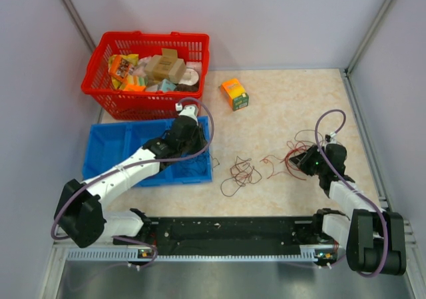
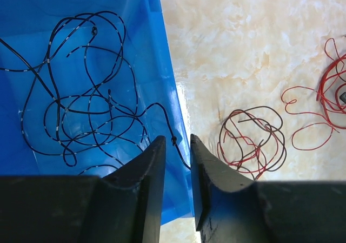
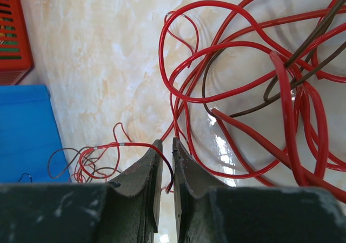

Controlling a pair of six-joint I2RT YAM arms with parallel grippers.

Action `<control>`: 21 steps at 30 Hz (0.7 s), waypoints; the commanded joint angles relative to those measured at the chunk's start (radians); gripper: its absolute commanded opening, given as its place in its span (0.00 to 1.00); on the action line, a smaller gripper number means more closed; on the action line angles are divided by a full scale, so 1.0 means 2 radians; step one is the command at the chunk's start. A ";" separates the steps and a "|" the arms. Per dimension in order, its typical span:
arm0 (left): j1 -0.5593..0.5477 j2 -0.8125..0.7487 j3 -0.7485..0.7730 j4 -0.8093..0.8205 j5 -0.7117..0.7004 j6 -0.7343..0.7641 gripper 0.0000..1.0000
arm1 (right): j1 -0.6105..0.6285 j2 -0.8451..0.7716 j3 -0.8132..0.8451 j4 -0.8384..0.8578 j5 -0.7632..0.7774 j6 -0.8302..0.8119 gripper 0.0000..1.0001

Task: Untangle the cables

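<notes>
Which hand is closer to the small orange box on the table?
Left. The left hand is over the blue bin's far right corner, just left of the small orange box. The right hand is farther off, nearer and to the right, by the red cables.

No readable text, labels or numbers anywhere.

Bright, even overhead light, soft shadows, glare patches on the glossy table (image 3: 221, 140), sharp focus

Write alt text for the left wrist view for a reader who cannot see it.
A tangle of thin black cable lies in a blue bin, one strand trailing over its wall between the left gripper's narrowly parted dark fingers. On the marbled table beyond sit a red-and-brown cable loop and more red cable.
</notes>
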 commanded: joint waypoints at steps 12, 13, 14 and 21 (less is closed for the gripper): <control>0.003 -0.026 -0.007 0.020 -0.007 0.020 0.00 | -0.005 -0.004 0.000 0.021 -0.004 -0.004 0.13; 0.003 -0.037 -0.011 0.022 -0.011 0.024 0.00 | -0.005 -0.005 0.000 0.021 -0.003 -0.004 0.13; 0.002 -0.045 -0.015 0.022 -0.016 0.029 0.00 | -0.005 -0.005 -0.001 0.021 -0.003 -0.004 0.13; 0.003 -0.100 -0.040 -0.018 -0.109 0.071 0.00 | -0.005 -0.005 -0.001 0.021 -0.003 -0.003 0.13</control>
